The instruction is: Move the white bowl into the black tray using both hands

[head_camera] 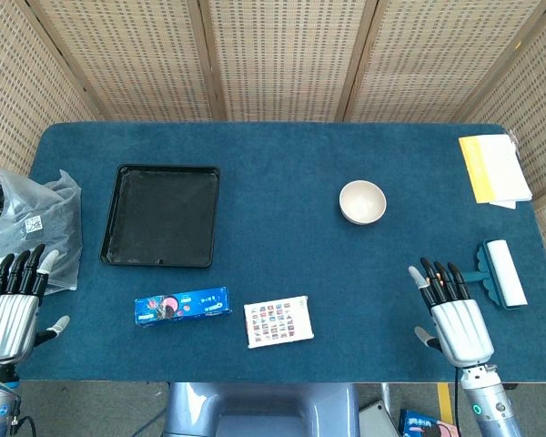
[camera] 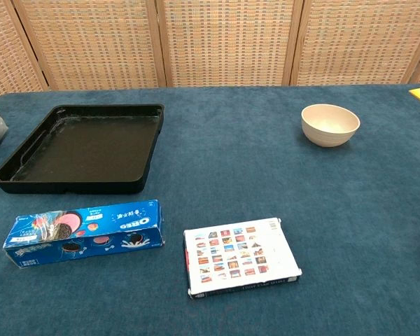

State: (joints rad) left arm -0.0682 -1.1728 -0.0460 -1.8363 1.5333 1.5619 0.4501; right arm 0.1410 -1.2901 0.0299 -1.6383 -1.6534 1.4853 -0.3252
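Well beyond both hands' spread, empty fingers (head_camera: 437, 276), apparently upright white bowl (head_camera: 362, 201)

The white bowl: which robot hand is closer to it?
Right. The right robot hand sits just below-right of the white bowl; the left robot hand is at the table's far left edge, left of and nearer than the black tray.

Left hand (head_camera: 9, 309) and right hand (head_camera: 457, 319) both empty, palms down, fingers extended forward.
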